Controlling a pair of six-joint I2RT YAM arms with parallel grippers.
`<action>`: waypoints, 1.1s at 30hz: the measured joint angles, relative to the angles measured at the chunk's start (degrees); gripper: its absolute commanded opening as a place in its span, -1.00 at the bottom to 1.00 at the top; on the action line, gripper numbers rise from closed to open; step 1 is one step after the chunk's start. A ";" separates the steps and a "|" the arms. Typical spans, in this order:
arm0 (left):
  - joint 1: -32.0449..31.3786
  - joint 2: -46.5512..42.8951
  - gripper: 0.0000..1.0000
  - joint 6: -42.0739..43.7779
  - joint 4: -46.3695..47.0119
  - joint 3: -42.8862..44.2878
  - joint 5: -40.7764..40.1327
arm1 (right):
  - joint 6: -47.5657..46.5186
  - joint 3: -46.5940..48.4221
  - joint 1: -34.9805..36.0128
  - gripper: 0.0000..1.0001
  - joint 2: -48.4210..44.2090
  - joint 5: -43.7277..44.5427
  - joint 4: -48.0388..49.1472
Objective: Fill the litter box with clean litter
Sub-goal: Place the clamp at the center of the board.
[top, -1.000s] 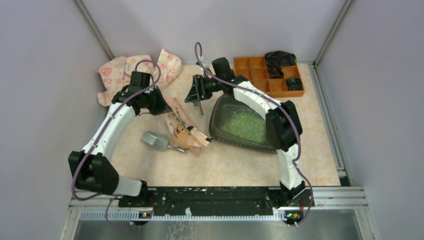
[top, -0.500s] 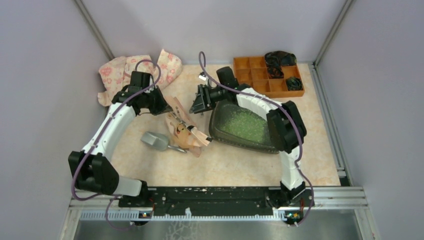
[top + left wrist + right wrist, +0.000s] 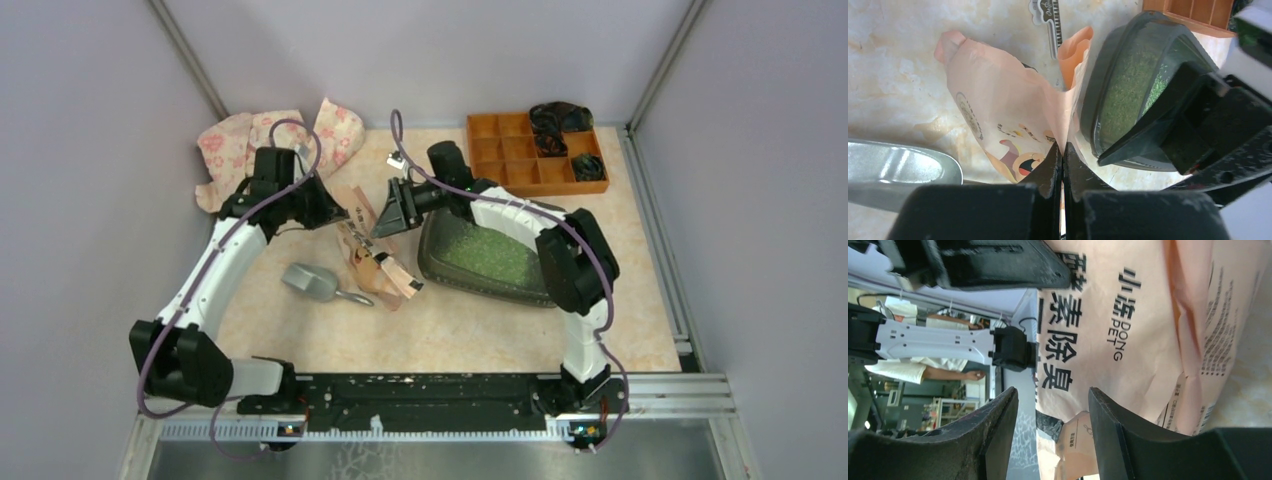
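Note:
The dark litter box (image 3: 428, 262) lies right of centre, tilted, with light-green clean litter (image 3: 486, 256) spread inside it. Left of it hangs a peach printed paper bag (image 3: 372, 256), its lower end resting on the table. My left gripper (image 3: 334, 214) is shut on the bag's upper edge; the left wrist view shows the jaws (image 3: 1063, 150) pinching the bag's paper (image 3: 998, 105) beside the litter box (image 3: 1089, 100) and its litter (image 3: 1128, 85). My right gripper (image 3: 386, 222) stands open just right of the bag's top. In the right wrist view the open right gripper (image 3: 1053, 396) faces the bag's printed side (image 3: 1128, 325).
A grey metal scoop (image 3: 314, 283) lies left of the bag on the table. An orange compartmented organiser (image 3: 520, 152) with dark items stands at the back right. A floral cloth (image 3: 250, 145) is heaped at the back left. Walls close in on both sides.
My right gripper has come forward to beside the bag's top. The left gripper has held the bag's top almost still.

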 measured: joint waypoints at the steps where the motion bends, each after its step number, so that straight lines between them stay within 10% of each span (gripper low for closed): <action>1: 0.00 -0.81 -1.00 0.00 0.85 -0.76 0.31 | 0.07 -0.52 0.46 0.09 0.00 0.00 0.26; 21: 0.28 -3.21 -0.91 0.39 10.16 -3.21 4.55 | -3.58 -11.10 4.09 0.20 -6.10 13.38 -5.33; 33: 1.36 -3.06 -0.92 1.22 11.34 -4.57 4.48 | -3.85 10.25 -3.15 0.04 0.90 22.56 -10.29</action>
